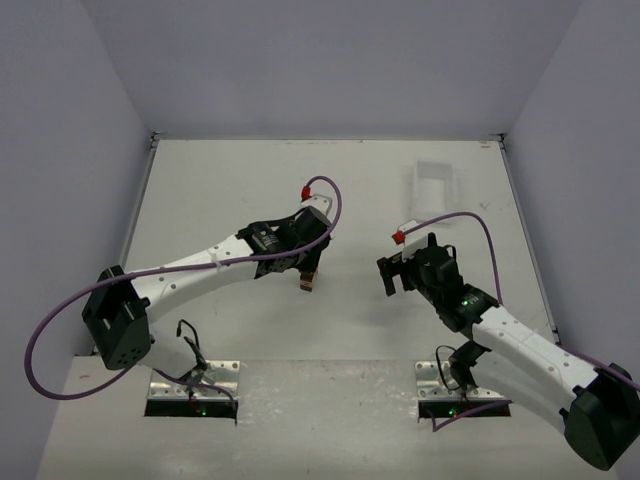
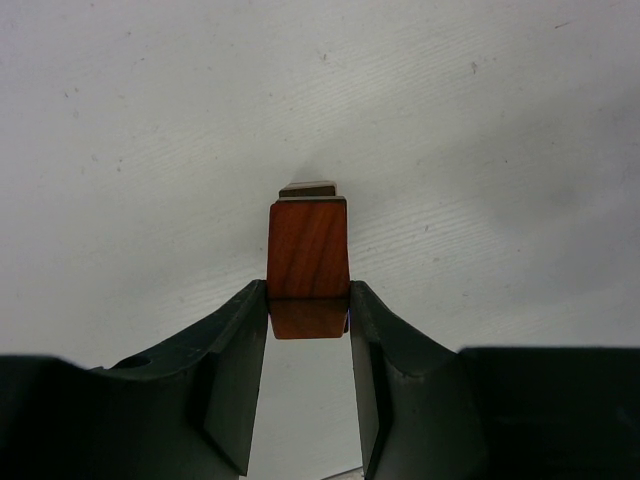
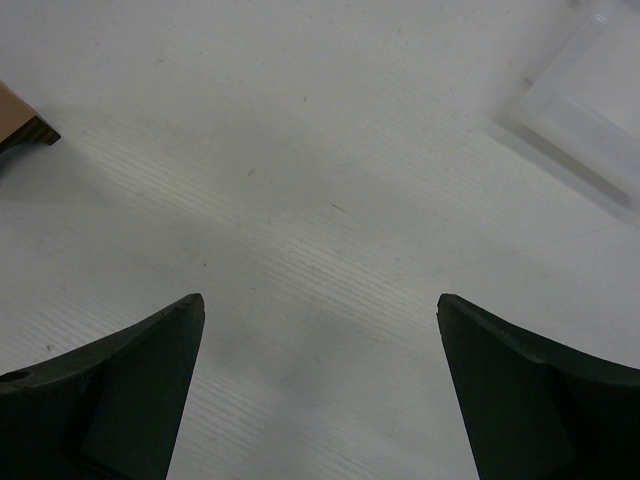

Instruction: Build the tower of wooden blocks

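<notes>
The wood block tower (image 1: pixel 308 281) is a small stack near the middle of the table. My left gripper (image 1: pixel 306 266) reaches down over it. In the left wrist view a reddish-brown block (image 2: pixel 308 250) sits on top, and the left gripper (image 2: pixel 308 302) is shut on it, both fingers touching its sides. A darker block (image 2: pixel 308 188) peeks out from beneath it. My right gripper (image 1: pixel 390 272) hovers to the right of the stack, open and holding nothing. In the right wrist view its jaws (image 3: pixel 320 310) stand wide over bare table, and a corner of the stack (image 3: pixel 20 125) shows at the left edge.
A white plastic tray (image 1: pixel 435 185) lies at the back right, also seen in the right wrist view as the tray (image 3: pixel 590 110) at top right. Grey walls enclose the table on three sides. Purple cables loop from both arms.
</notes>
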You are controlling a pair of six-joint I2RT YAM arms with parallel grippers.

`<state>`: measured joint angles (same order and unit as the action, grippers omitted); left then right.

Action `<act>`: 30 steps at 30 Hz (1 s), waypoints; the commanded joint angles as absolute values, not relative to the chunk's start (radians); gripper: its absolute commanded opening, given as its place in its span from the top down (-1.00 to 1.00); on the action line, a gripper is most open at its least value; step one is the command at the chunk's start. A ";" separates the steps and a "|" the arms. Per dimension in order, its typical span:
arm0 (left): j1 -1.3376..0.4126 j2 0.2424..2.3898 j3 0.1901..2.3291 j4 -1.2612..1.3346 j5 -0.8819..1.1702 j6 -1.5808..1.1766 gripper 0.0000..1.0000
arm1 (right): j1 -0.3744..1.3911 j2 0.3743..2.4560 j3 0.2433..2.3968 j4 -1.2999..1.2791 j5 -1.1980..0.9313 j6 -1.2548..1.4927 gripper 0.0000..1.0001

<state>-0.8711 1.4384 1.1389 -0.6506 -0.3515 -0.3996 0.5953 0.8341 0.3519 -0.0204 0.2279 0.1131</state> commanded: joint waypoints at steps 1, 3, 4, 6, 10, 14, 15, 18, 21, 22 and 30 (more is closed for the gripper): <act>-0.881 1.440 1.183 -0.631 -0.350 -0.391 0.32 | 0.597 0.826 0.392 0.006 0.235 0.110 -0.97; -0.881 1.440 1.184 -0.630 -0.346 -0.390 0.32 | 0.597 0.824 0.390 0.007 0.235 0.110 -0.97; -0.881 1.440 1.183 -0.630 -0.345 -0.389 0.31 | 0.597 0.824 0.390 0.008 0.234 0.110 -0.97; -0.881 1.440 1.184 -0.628 -0.344 -0.388 0.31 | 0.597 0.825 0.390 0.008 0.233 0.109 -0.97; -0.880 1.440 1.186 -0.624 -0.339 -0.387 0.31 | 0.597 0.831 0.393 0.007 0.233 0.109 -0.97; -0.881 1.437 1.186 -0.623 -0.334 -0.385 0.31 | 0.595 0.831 0.393 0.008 0.233 0.109 -0.97; -0.881 1.437 1.184 -0.623 -0.334 -0.385 0.31 | 0.595 0.833 0.391 0.008 0.233 0.109 -0.97; -0.881 1.437 1.184 -0.623 -0.327 -0.385 0.30 | 0.597 0.834 0.394 0.006 0.233 0.109 -0.97; -0.881 1.437 1.183 -0.623 -0.329 -0.387 0.29 | 0.596 0.836 0.393 0.006 0.233 0.109 -0.97; -0.881 1.437 1.183 -0.623 -0.330 -0.387 0.28 | 0.597 0.836 0.393 0.006 0.233 0.109 -0.97; -0.881 1.436 1.181 -0.624 -0.351 -0.393 0.26 | 0.595 0.836 0.393 0.006 0.233 0.109 -0.97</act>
